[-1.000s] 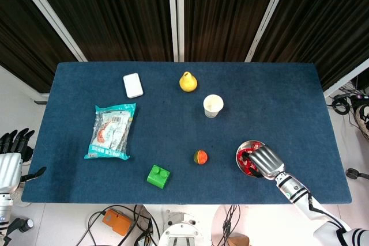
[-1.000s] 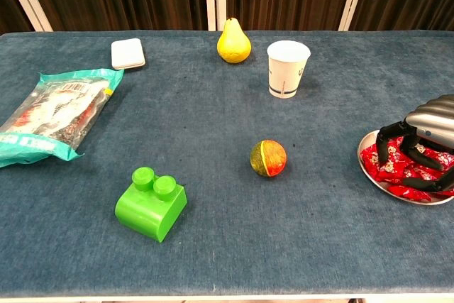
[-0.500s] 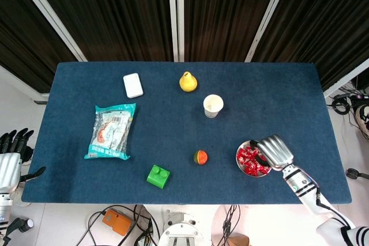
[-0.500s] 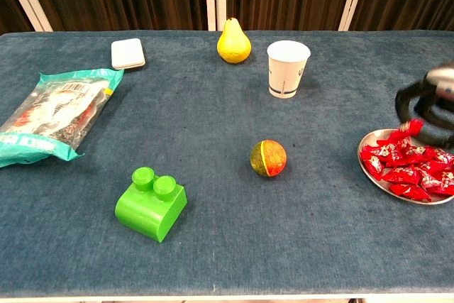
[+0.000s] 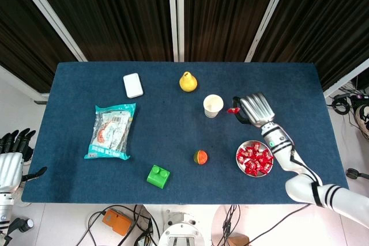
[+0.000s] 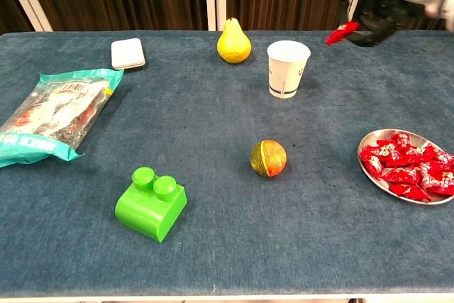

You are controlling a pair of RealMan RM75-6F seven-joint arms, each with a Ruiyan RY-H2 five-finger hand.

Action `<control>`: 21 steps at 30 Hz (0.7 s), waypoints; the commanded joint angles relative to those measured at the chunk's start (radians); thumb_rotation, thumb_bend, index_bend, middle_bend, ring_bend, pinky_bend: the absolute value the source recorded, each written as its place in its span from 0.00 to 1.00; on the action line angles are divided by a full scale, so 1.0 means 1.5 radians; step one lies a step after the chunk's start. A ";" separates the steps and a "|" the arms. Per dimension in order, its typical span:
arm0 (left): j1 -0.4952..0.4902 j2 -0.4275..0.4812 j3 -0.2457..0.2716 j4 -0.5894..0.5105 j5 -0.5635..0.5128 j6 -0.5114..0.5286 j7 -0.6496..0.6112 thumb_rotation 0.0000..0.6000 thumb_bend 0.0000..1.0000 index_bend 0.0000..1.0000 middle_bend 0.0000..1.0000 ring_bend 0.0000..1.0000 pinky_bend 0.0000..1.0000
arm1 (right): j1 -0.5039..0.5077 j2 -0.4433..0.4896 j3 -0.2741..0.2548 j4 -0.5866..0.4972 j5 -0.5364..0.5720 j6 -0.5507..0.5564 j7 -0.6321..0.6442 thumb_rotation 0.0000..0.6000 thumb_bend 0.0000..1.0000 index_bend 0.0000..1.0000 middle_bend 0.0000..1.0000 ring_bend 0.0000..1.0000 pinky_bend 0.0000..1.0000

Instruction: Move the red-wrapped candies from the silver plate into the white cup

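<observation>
A crinkly red candy (image 6: 342, 32) is pinched by the metallic right hand (image 5: 253, 108), just right of the white paper cup (image 6: 287, 68); cup print unreadable. More foil candies (image 6: 404, 170) are piled on the round silver plate (image 6: 370, 172). The left hand (image 5: 12, 152) is off the felt table (image 5: 173, 131), apparently empty, fingers apart.
</observation>
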 commanded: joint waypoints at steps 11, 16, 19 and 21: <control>0.003 0.003 -0.001 0.002 -0.013 -0.008 0.003 1.00 0.00 0.10 0.06 0.00 0.00 | 0.115 -0.112 0.026 0.145 0.111 -0.098 -0.060 1.00 0.63 0.57 0.89 1.00 1.00; 0.003 0.002 -0.001 0.004 -0.014 -0.009 0.001 1.00 0.00 0.10 0.06 0.00 0.00 | 0.117 -0.110 0.014 0.139 0.105 -0.087 -0.058 1.00 0.54 0.46 0.89 1.00 1.00; 0.004 0.001 -0.002 0.006 -0.014 -0.007 -0.001 1.00 0.00 0.10 0.06 0.00 0.00 | 0.103 -0.091 0.008 0.114 0.092 -0.059 -0.050 1.00 0.45 0.36 0.89 1.00 1.00; 0.004 0.001 -0.002 0.007 -0.012 -0.007 -0.003 1.00 0.00 0.10 0.06 0.00 0.00 | 0.079 -0.065 -0.002 0.072 0.067 -0.023 -0.034 1.00 0.43 0.36 0.89 1.00 1.00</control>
